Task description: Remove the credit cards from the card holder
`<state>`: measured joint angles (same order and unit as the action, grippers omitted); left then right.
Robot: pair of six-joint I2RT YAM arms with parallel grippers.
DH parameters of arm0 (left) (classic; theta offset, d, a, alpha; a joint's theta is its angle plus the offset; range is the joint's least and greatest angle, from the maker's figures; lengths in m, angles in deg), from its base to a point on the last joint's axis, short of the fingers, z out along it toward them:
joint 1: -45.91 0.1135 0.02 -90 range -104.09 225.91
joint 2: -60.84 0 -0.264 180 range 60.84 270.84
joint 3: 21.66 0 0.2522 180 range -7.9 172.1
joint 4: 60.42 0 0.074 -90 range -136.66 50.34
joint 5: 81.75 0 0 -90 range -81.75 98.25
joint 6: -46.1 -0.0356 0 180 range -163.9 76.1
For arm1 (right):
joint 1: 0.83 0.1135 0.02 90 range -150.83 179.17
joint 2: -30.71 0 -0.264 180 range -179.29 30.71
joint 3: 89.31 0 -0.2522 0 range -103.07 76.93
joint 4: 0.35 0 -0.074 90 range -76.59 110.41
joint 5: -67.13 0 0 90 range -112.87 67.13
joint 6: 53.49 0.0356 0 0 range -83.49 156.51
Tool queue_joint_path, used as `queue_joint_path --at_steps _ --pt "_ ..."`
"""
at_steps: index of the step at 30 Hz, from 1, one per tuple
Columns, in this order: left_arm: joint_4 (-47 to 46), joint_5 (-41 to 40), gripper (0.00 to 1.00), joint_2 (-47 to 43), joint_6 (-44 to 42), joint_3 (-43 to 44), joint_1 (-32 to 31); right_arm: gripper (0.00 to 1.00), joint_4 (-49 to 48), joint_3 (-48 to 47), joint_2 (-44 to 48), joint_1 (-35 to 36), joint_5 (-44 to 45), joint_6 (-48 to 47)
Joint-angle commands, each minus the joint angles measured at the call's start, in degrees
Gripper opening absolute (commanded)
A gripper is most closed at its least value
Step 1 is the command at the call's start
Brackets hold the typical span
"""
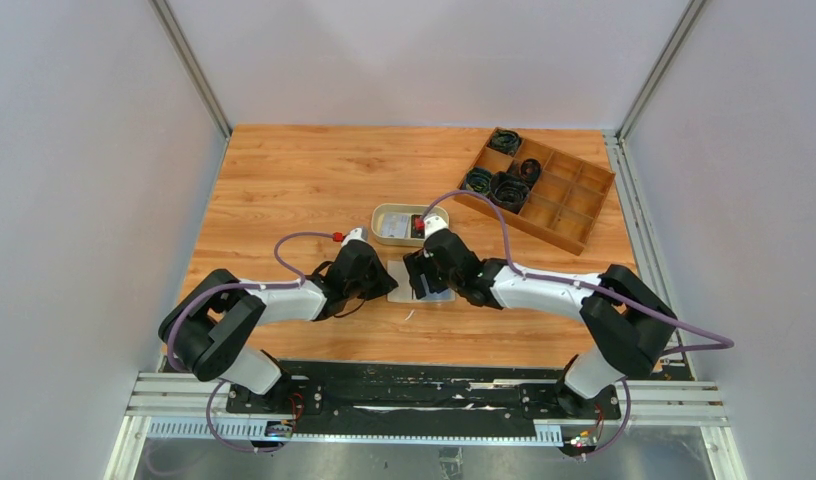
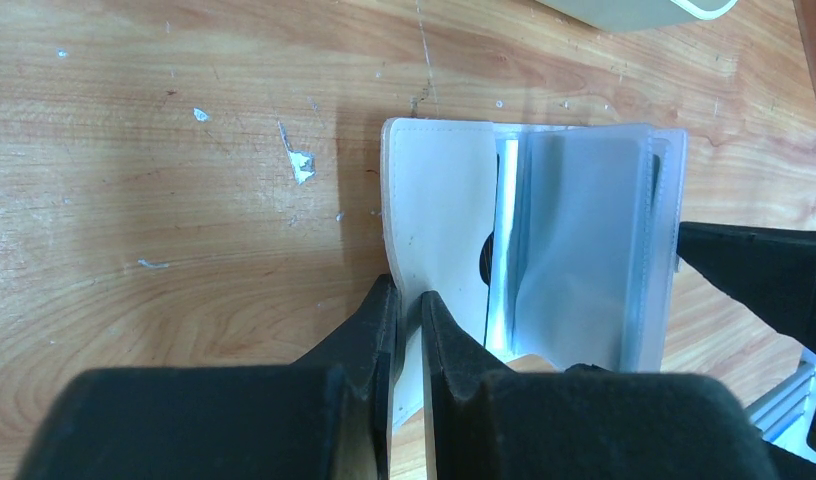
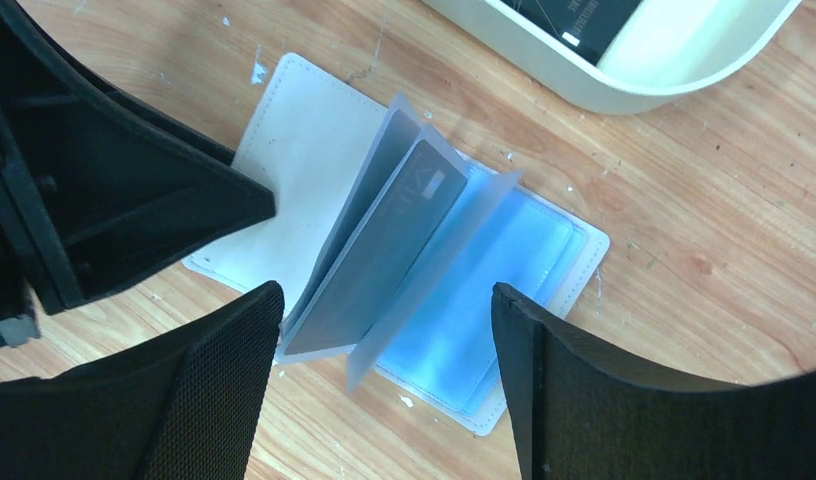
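Both jaws are working: your left jaws are pinching the card holder (image 2: 434,220) to anchor it; your right jaws, spread, are straddling the credit cards (image 3: 384,250).

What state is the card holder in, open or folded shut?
Open: the card holder lies spread flat on the table, clear sleeves fanned up between its leaves, left gripper pinching one leaf.

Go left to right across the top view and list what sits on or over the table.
In order: left gripper → card holder → tray. The dish and right gripper are left out, since both overlap the card holder's span.
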<state>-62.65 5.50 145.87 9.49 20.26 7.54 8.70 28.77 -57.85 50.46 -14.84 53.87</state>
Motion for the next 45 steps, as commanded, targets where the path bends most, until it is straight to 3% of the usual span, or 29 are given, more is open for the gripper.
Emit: queue_joint_path --at_steps 1,22,45 --pt "8.71 -1.65 0.0 2.31 -2.67 -2.06 0.23 0.8 0.65 2.54 0.56 -1.25 0.59 0.69" --pt "8.69 -1.47 0.0 2.65 -2.94 -2.17 0.23 0.79 1.54 1.84 2.28 -1.37 1.09 -0.86" --pt "8.79 -1.39 0.0 2.71 -3.37 -1.97 0.23 0.78 -5.13 -3.49 -2.3 -1.19 -11.02 1.0"
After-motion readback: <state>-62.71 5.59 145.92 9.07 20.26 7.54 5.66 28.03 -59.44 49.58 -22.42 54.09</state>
